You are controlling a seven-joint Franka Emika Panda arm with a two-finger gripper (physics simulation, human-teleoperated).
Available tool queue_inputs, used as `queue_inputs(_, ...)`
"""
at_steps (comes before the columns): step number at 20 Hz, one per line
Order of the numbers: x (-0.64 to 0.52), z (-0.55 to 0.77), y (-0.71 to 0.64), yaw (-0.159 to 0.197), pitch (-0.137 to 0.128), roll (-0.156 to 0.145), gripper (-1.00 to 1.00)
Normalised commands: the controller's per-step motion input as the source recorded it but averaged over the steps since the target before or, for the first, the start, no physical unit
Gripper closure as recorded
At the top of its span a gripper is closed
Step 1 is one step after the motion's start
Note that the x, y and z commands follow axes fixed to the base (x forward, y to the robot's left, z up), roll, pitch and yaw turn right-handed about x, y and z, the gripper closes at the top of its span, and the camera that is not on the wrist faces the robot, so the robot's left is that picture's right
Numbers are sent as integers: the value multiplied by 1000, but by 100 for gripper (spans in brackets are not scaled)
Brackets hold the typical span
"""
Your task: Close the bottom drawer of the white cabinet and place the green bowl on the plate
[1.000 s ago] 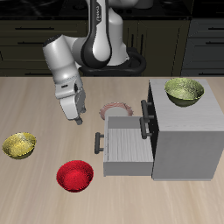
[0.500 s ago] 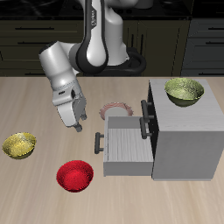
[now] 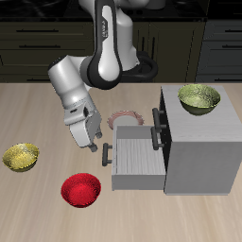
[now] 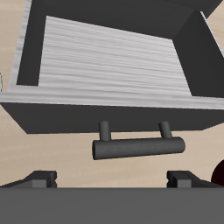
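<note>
The white cabinet [image 3: 200,142] stands with its bottom drawer [image 3: 133,162] pulled out, inside bare. In the wrist view the drawer's front panel [image 4: 105,115] and its dark bar handle [image 4: 138,147] fill the frame just ahead of my gripper [image 4: 112,179]. My gripper [image 3: 92,144] hangs low beside the handle [image 3: 107,154], open, its fingertips [image 4: 39,179] spread wider than the handle and holding nothing. The green bowl [image 3: 198,97] sits on top of the cabinet. The plate [image 3: 126,118] lies on the table behind the drawer, partly hidden by it.
A golden-yellow bowl [image 3: 21,157] sits on the table well away from the cabinet. A red bowl [image 3: 81,190] lies near the front edge, close to the drawer's corner, and shows at the wrist view's edge [image 4: 219,171].
My gripper has come down and forward, closer to the drawer's handle. The drawer, bowls and plate have not moved.
</note>
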Motion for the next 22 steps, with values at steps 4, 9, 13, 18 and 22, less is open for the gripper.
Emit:
queue_inputs(4,47,-239,170,-14,15,14,-100)
queue_inputs(9,21,-288,220,-21,11,20,-100)
queue_inputs(13,9,-100,340,-3,-9,52,-100)
queue_inputs(18,63,89,278,13,-13,43,-100)
queue_inputs(22,92,209,342,3,-21,58,-100)
